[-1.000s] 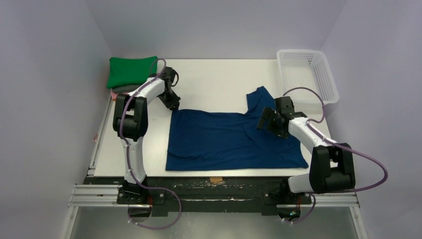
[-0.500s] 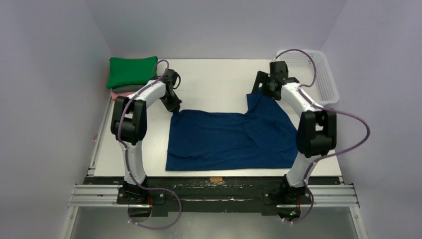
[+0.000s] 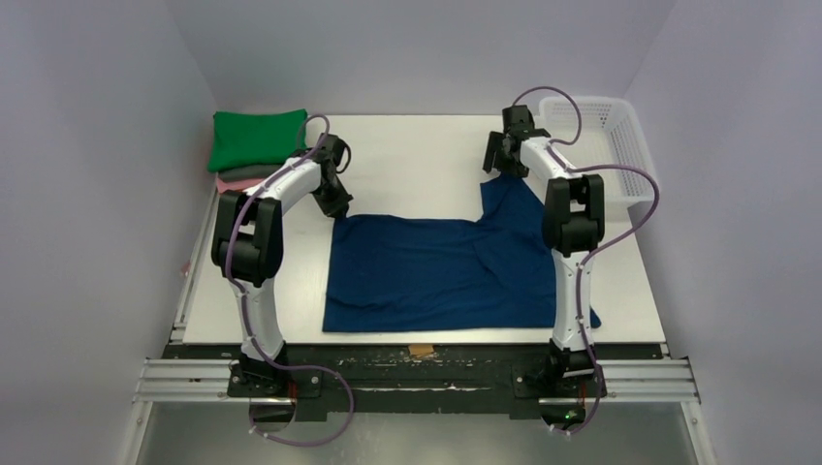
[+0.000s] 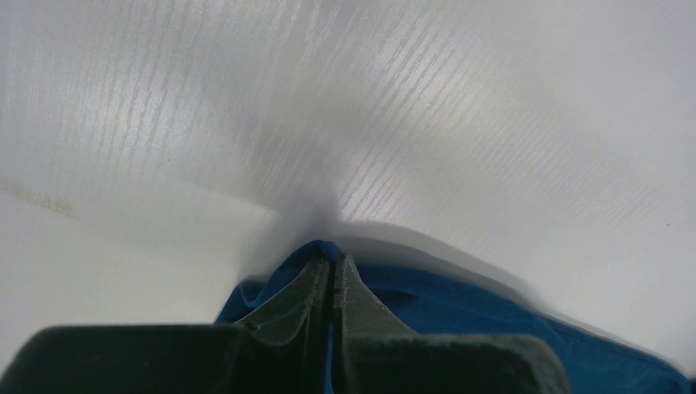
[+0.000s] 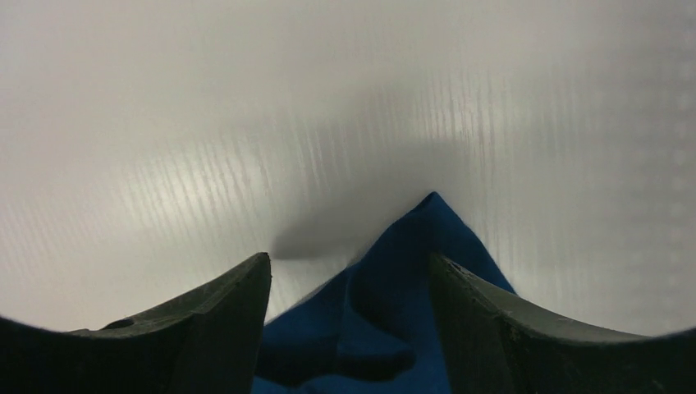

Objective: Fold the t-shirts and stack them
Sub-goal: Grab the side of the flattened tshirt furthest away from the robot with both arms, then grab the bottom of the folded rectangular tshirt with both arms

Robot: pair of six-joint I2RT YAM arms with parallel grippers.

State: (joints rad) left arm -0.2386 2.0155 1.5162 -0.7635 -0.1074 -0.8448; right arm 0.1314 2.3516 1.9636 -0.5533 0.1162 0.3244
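The navy t-shirt (image 3: 446,271) lay spread on the bench (image 3: 417,155). At its far-left corner the left end effector (image 4: 330,267) pinched the cloth tight; at its far-right tip the right end effector (image 5: 349,267) stood wide open, the tip between its fingers

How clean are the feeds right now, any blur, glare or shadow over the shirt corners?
Left wrist: clear around the shut left hand, navy t-shirt edge sharp, streaky glare on the table. Right wrist: blurrier; the open right hand straddles the shirt tip, a dark shadow beside it. Top external: even light, crisp, no glare.
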